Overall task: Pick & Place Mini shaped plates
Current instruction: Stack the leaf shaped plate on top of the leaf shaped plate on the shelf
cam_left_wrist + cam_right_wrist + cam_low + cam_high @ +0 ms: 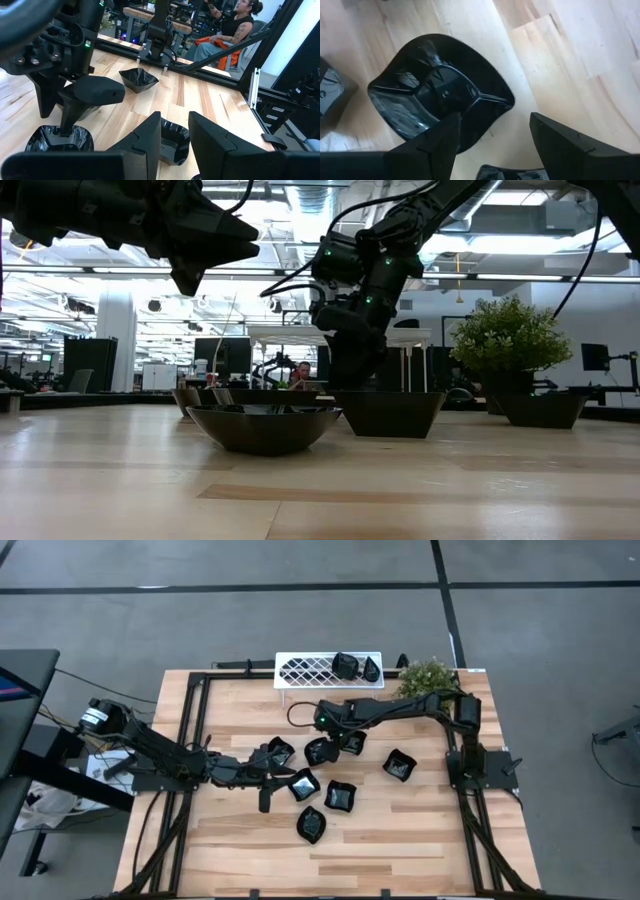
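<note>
Your wooden worktop fills the middle of the high view, inside a black frame.

The white lattice rack sits at the far edge. Two mini shaped plates already stand in its right end. The green potted plant is just right of the rack.

The right arm reaches from the right side toward centre. Your right end effector hangs over a plate in the central cluster. Its fingers are spread wide and clamp nothing. In the right wrist view a scalloped black plate lies flat on the wood beyond the fingers.

The left arm comes in from the left. Your left end effector is held up beside the near-left plates. Its fingers stand partly apart, nothing between them. A square plate lies just beyond them.

The loose plates are mid-worktop: a cluster near centre, one alone to the right, one nearest you.

A seated person is in the room behind.
</note>
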